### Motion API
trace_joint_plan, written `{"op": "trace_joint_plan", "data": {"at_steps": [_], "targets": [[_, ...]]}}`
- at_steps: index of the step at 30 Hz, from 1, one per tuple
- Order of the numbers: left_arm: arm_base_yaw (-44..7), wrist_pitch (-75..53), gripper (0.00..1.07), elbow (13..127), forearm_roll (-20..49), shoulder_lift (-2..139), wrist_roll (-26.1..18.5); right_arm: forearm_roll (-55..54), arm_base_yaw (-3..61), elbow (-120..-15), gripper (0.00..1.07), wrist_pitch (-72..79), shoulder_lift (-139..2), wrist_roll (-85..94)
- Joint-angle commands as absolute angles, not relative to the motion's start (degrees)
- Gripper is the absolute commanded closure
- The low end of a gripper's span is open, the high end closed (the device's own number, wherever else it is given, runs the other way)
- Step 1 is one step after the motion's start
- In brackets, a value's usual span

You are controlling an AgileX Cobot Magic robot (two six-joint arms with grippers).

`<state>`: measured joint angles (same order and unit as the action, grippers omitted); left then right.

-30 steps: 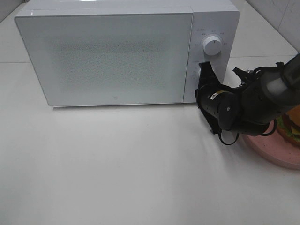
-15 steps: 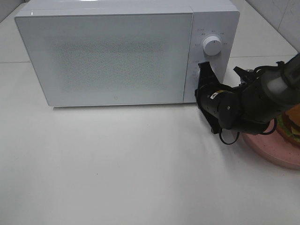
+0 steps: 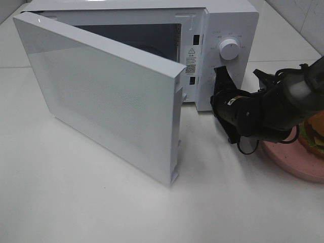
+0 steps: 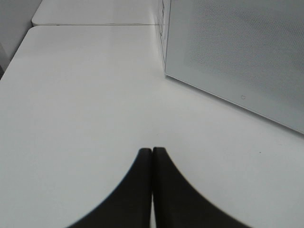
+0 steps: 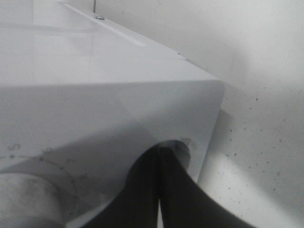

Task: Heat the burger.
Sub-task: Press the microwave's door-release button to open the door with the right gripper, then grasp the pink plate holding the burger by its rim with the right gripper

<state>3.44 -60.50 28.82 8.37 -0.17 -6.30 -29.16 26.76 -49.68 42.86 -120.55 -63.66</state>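
Observation:
The burger (image 3: 315, 132) sits on a pink plate (image 3: 293, 164) at the far right edge, partly cut off and partly behind my right arm. The white microwave (image 3: 230, 20) stands at the back with its door (image 3: 106, 101) swung open toward the front left. My right gripper (image 3: 218, 72) is shut and empty, its tip against the lower part of the control panel below the knob (image 3: 229, 49). In the right wrist view the shut fingertips (image 5: 160, 149) press at a recessed button (image 5: 184, 144). My left gripper (image 4: 152, 151) is shut over bare table, holding nothing.
The open door juts far out over the table in front of the microwave's left half; its outer face (image 4: 237, 52) also shows in the left wrist view. The oven cavity (image 3: 136, 38) is dark inside. White tabletop (image 3: 101, 202) lies at the front.
The microwave door was closed in both earlier frames and has now sprung open, swinging out to the front left. My right arm has barely moved.

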Motion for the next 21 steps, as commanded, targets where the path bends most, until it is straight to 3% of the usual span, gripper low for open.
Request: {"op": "trace_joint_plan", "data": {"at_steps": [1,12,21], "targets": [[3.67,-59.59,1.06,28.65,8.54,-1.38,-6.13,-22.52,25.78,-53.80,1.07,53.29,-117.34,-62.91],[3.67,-59.59,1.06,28.65,8.54,-1.38,-6.13,-18.68,25.78,-47.78,1.07,42.17,-111.33,-64.17],[3.67,-59.59,1.06,28.65,8.54,-1.38,-6.13,-7.96,25.78,-41.08,1.06,30.71,-105.65,-62.91]]}}
